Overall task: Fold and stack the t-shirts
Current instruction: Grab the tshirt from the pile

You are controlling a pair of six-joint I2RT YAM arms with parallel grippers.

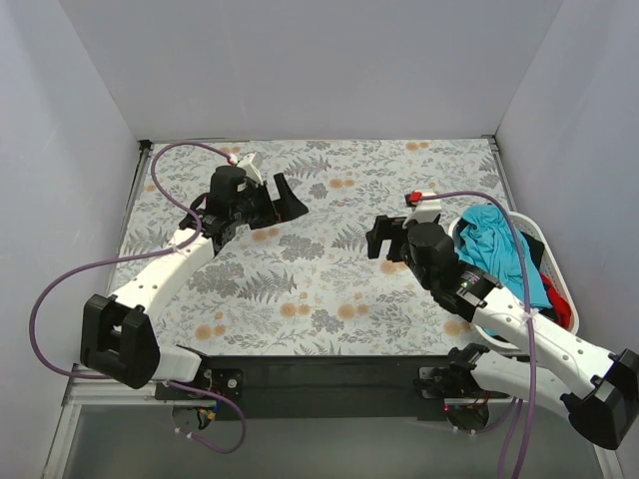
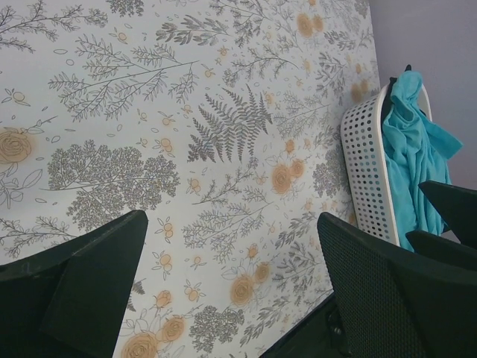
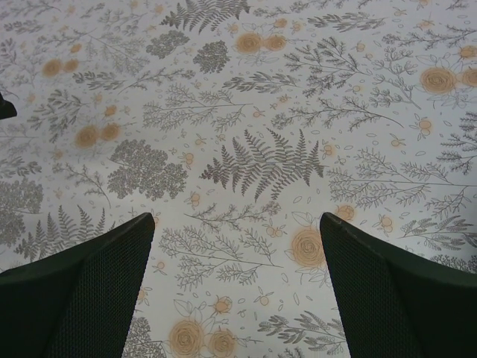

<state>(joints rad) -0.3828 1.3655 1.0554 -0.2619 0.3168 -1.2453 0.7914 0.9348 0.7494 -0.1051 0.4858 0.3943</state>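
We judge nothing folded yet: the left pincer [image 1: 290, 198] and right pincer [image 1: 385, 239] hang released and empty over the floral-clothed bench [image 1: 319, 289], while the t-shirts [image 1: 494, 244] lie heaped in the white basket [image 1: 535, 229] at its right edge, with the black and red ones mostly buried.

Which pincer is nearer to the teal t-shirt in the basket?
Right. The right pincer hangs a short way left of the teal t-shirt in the top view; the left pincer is much farther left.
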